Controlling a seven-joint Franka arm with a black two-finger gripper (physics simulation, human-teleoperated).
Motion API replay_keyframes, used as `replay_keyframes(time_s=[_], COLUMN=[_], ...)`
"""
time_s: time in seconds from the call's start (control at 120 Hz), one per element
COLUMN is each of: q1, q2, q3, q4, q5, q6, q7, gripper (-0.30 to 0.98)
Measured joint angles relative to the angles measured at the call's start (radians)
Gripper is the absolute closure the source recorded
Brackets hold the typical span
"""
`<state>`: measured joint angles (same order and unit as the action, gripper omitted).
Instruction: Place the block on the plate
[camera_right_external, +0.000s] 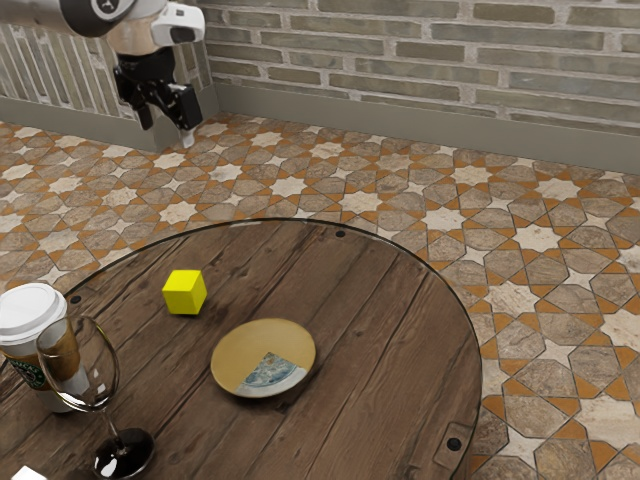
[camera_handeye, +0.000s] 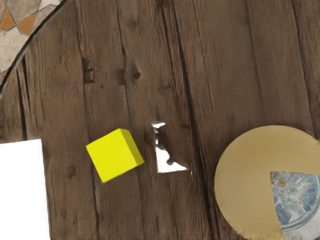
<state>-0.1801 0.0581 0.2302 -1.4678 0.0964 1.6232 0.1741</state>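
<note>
A: Exterior view, nearest the camera?

B: A white corner (camera_right_external: 28, 474) of something unidentifiable, then a clear stemmed glass (camera_right_external: 110, 432), its bowl overlapping a paper cup (camera_right_external: 62, 400) with a white ridged lid (camera_right_external: 30, 308).

A: Materials beyond?

B: Round tabletop (camera_right_external: 375, 370) of dark, grained planks with a thin rim. Upon it, a smooth yellow block (camera_right_external: 184, 293), cubic, stands beside the round plate (camera_right_external: 235, 358), apart from it; the plate is matt ochre with a blue-and-white patterned wedge. Behind: star-patterned tile floor (camera_right_external: 535, 237), brick wall (camera_right_external: 430, 50).

A: The hand (camera_right_external: 167, 131)?

B: Black, raised well clear of the tabletop; its two fingers stand apart, holding and touching nothing.

A: Labels?

B: The cup bears a round green Starbucks emblem (camera_right_external: 32, 376); its lettering is illegible.

A: Wrist view?

B: Block flat-faced on lengthwise grain, a jagged white patch (camera_handeye: 164, 162) between it and the plate. On the block's other side, a plain white shape (camera_handeye: 22, 190), unidentifiable. Writing: none legible.
</note>
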Motion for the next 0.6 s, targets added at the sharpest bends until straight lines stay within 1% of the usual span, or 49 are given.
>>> replay_keyframes(time_s=[0.067, 0.1, 0.167, 0.317, 0.392, 0.483, 0.6], q1=[0.0, 0.0, 0.002, 0.035, 0.079, 0.132, 0.167], q2=[0.008, 0.032, 0.111, 0.298, 0.364, 0.407, 0.417], q3=[-0.004, -0.004, -0.001, 0.008, 0.0, -0.006, -0.005], q4=[-0.002, -0.012, -0.028, -0.013, -0.002, -0.007, -0.027], q5=[-0.006, -0.01, -0.02, -0.069, -0.087, -0.127, -0.176], q6=[-0.013, -0.008, 0.034, 0.125, 0.158, 0.19, 0.218], q7=[0.0, 0.0, 0.007, 0.028, 0.036, 0.039, 0.023], gripper=[0.0, 0.0, 0.0, 0.0, 0.0, 0.0, 0.0])
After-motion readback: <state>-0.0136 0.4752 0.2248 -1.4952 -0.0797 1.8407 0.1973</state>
